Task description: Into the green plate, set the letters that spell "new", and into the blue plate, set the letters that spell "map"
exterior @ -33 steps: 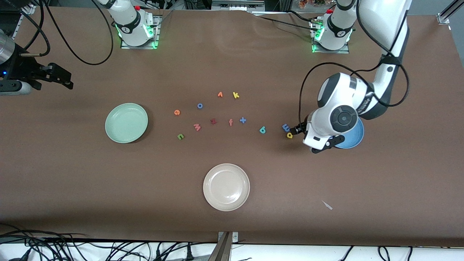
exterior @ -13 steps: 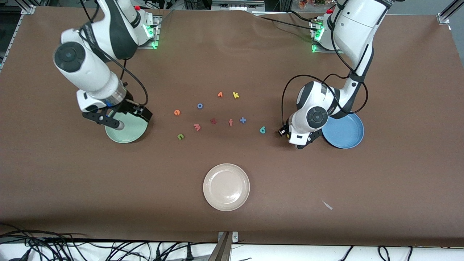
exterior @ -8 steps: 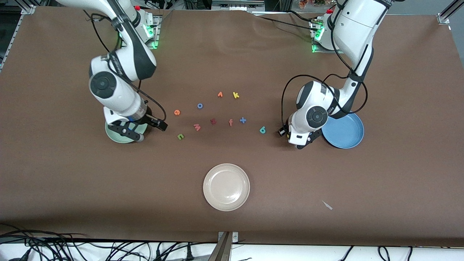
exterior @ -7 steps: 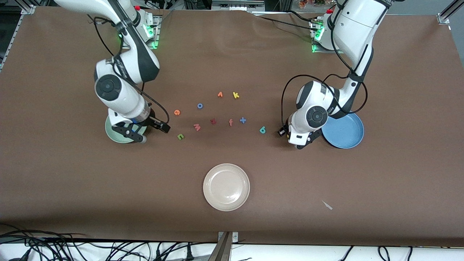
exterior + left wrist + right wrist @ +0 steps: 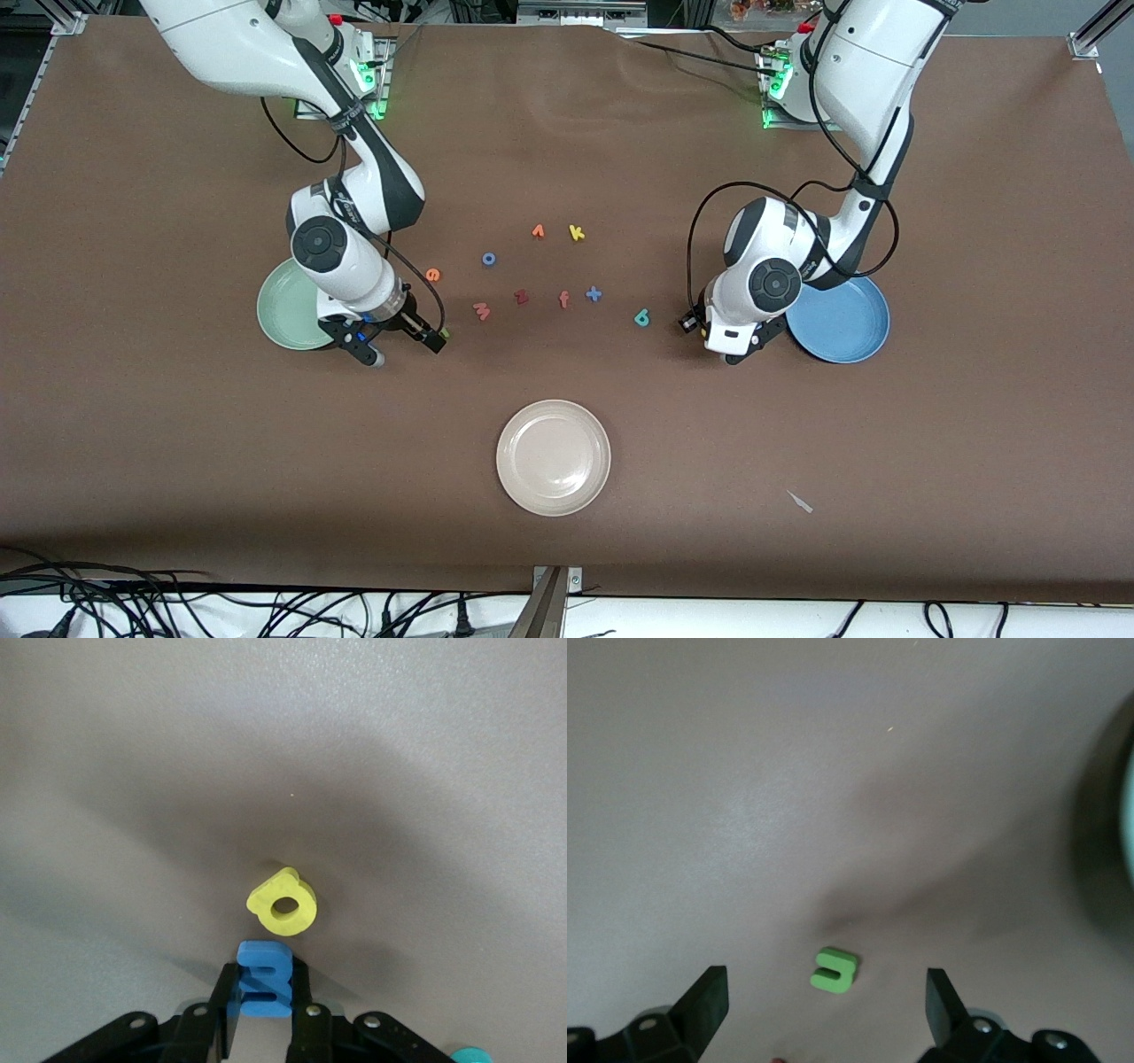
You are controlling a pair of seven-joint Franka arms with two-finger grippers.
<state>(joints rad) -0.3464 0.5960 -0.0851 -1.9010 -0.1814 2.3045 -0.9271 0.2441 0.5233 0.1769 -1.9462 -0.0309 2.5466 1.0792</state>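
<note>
Brown table (image 5: 177,443), letters scattered mid-table. Left gripper (image 5: 263,1014) pinches the blue "m" (image 5: 263,979), yellow "a" (image 5: 283,902) just ahead of its tips (blue plate (image 5: 846,323) beside it). Right gripper (image 5: 824,1005) spread wide over the green "n" (image 5: 834,969), green plate (image 5: 282,310) close by.

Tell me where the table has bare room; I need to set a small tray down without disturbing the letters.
Bare table lies around the cream plate, toward the front camera, with only a small scrap nearby. The strip between the two robot bases is also free. It is crowded mid-table: loose letters spread between the green plate and the blue plate, both grippers working there.
</note>
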